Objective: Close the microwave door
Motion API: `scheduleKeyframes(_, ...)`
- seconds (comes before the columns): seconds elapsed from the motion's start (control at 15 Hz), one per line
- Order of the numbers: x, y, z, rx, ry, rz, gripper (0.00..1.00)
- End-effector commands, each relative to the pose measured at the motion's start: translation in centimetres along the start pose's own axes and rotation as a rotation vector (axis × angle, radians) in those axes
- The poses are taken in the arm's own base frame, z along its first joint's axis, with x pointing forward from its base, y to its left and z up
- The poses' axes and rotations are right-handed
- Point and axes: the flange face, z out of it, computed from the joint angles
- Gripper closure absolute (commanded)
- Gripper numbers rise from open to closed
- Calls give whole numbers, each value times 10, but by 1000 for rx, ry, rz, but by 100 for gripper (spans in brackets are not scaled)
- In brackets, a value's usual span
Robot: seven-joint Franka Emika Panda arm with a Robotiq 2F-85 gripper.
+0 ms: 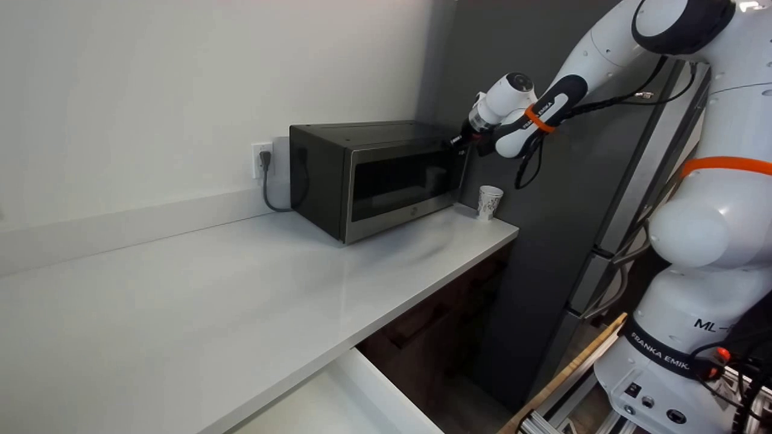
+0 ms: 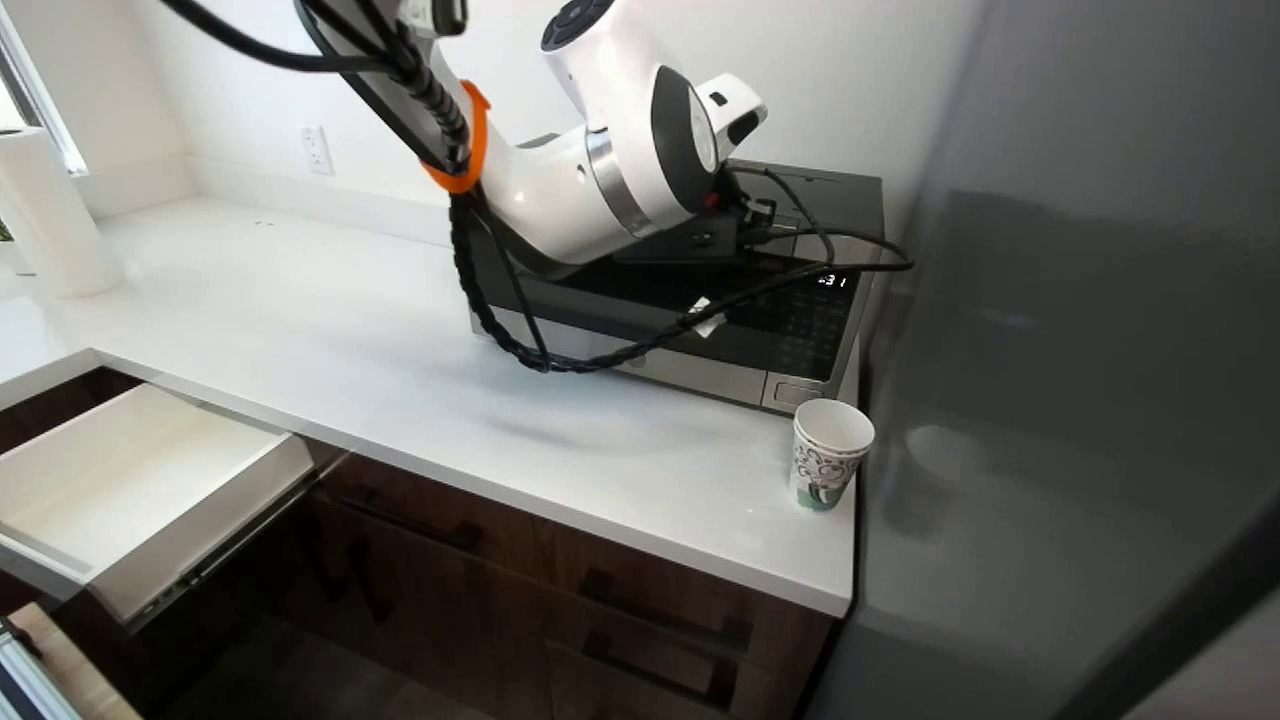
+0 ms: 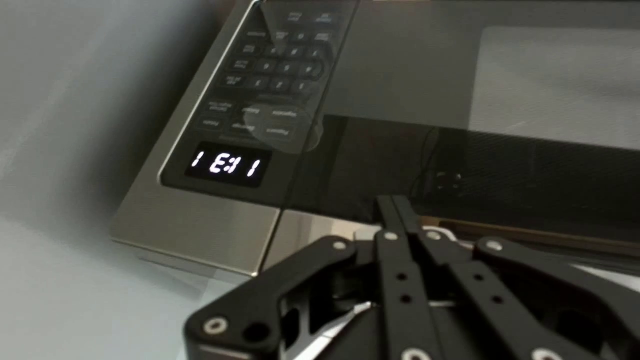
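The microwave [image 1: 319, 181] is a dark box with a silver-trimmed front, at the back right of the counter in an exterior view; it also shows in an exterior view [image 2: 835, 205], partly behind the arm. Its door [image 1: 392, 184] has a dark window and appears flush with the body, with no gap that I can see. In the wrist view, which stands upside down, the door [image 3: 400, 85] lies in line with the control panel [image 3: 280, 75]. My gripper [image 3: 393, 202] is shut and empty, its fingertips at the door's upper edge near the panel seam; I cannot tell whether they touch.
A patterned white paper cup [image 1: 489, 202] stands at the counter's [image 1: 211, 319] right end, in front of the microwave; it also shows in an exterior view [image 2: 830, 455]. A tall grey panel [image 2: 1060, 330] is close on the right. A white drawer [image 2: 150, 480] stands open below the counter.
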Motion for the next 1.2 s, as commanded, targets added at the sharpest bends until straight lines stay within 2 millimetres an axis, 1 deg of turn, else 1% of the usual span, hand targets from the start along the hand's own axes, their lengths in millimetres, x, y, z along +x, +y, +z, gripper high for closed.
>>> scheduleKeyframes(0.0,-26,-26,-25,53,-140,-34,98)
scheduleKeyframes(0.07,-32,-31,-30,72,-193,-38,73)
scheduleKeyframes(0.13,-33,-29,-35,81,-240,-41,73)
scheduleKeyframes(0.27,-33,-17,-50,103,-351,-35,62)
scheduleKeyframes(0.33,-31,-7,-61,117,-403,-26,55)
scheduleKeyframes(0.47,-37,17,-88,148,-498,7,39)
scheduleKeyframes(0.6,-46,36,-110,180,-614,12,24)
scheduleKeyframes(0.67,-48,41,-120,207,-665,6,15)
scheduleKeyframes(0.8,-49,43,-140,269,-761,0,2)
scheduleKeyframes(0.87,-44,43,-151,290,-804,12,0)
scheduleKeyframes(0.93,-33,41,-166,295,-838,45,0)
scheduleKeyframes(1.0,-22,37,-181,340,-853,59,0)
scheduleKeyframes(1.13,-2,21,-201,417,-831,110,0)
